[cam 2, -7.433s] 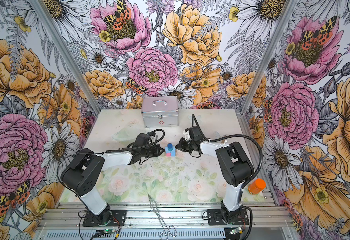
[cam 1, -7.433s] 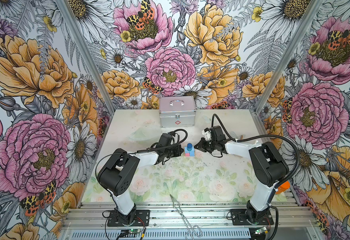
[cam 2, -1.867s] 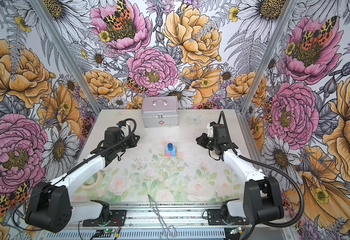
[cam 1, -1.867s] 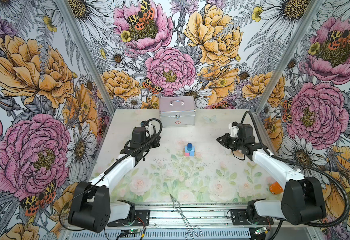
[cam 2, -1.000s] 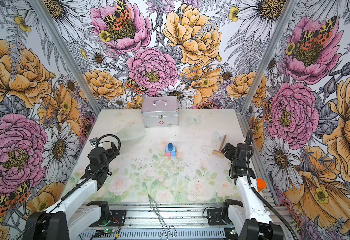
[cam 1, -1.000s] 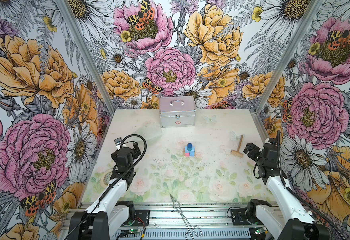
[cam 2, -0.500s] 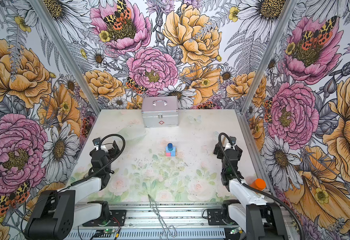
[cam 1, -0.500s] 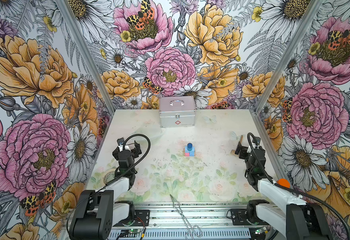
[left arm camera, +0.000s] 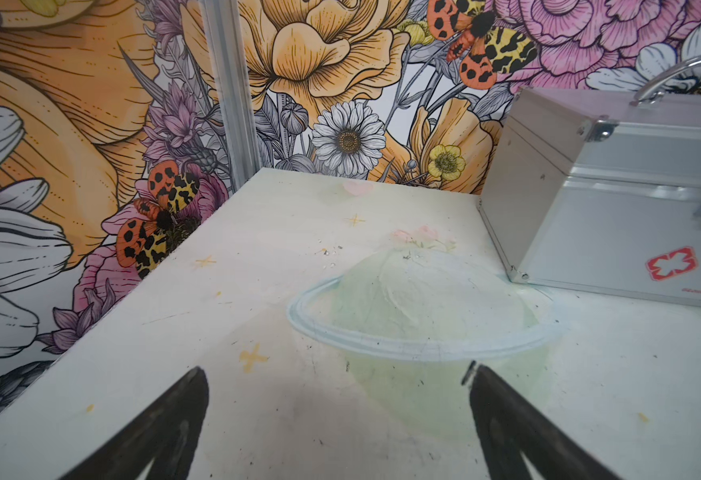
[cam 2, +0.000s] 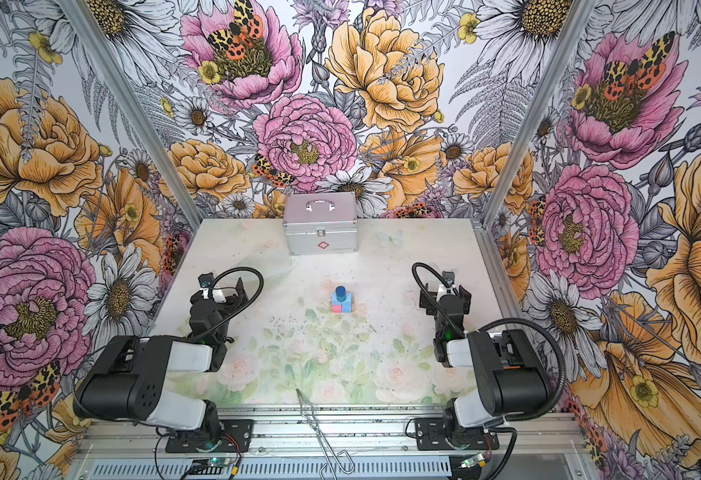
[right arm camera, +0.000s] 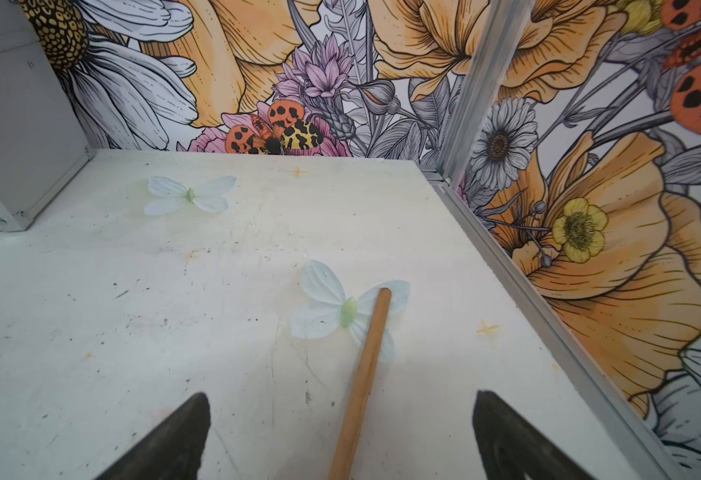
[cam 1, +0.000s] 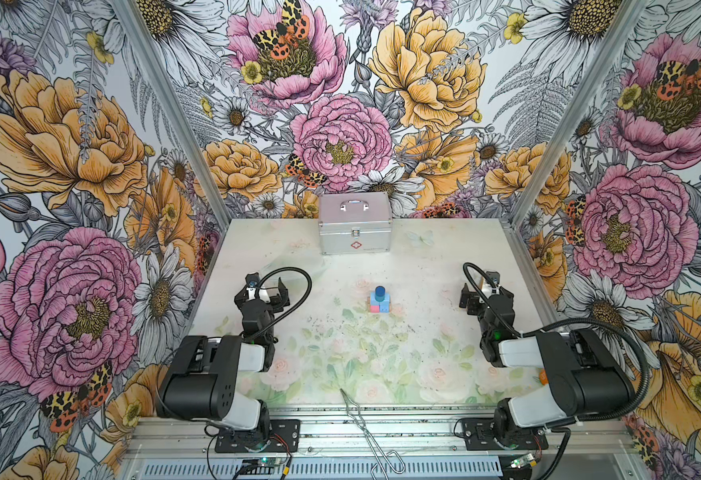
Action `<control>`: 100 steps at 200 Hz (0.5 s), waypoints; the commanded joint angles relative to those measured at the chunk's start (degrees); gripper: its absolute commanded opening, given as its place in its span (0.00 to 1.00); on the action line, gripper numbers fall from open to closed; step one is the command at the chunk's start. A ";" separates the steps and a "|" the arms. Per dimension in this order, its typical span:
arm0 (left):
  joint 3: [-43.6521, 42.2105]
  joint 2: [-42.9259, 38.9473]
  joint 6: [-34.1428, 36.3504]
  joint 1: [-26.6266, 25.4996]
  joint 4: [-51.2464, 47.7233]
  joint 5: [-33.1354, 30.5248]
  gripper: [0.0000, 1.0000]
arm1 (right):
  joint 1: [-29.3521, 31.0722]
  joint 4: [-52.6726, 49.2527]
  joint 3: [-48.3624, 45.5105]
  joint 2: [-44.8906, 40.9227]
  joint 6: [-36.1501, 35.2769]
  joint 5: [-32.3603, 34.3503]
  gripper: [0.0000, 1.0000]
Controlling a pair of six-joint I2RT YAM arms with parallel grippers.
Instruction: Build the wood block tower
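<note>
While the left gripper (cam 1: 266, 292) and the right gripper (cam 1: 485, 296) hung with jaws spread wide and empty, the tower (cam 1: 380, 300) stood on the table (cam 1: 423, 257) between them, well apart from each, its dark blue cylinder (cam 1: 379, 292) upright on pink and blue blocks (cam 1: 376, 308).

Tower (cam 2: 342, 302) upright; silver case (cam 2: 320, 227) behind it, well apart.
</note>
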 commanded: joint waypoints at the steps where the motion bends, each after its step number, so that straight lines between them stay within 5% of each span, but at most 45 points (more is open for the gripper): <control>1: -0.24 3.48 1.79 0.18 9.59 4.22 0.99 | 0.19 4.53 1.61 0.52 -1.01 -2.17 1.00; 41: 7.65 1.37 -0.12 1.65 -9.09 4.02 0.99 | -2.17 -2.24 5.02 0.62 0.20 -7.26 1.00; 100: 7.22 1.72 -0.12 1.64 -7.47 4.34 0.99 | -4.25 -5.21 6.79 0.98 2.90 -7.27 1.00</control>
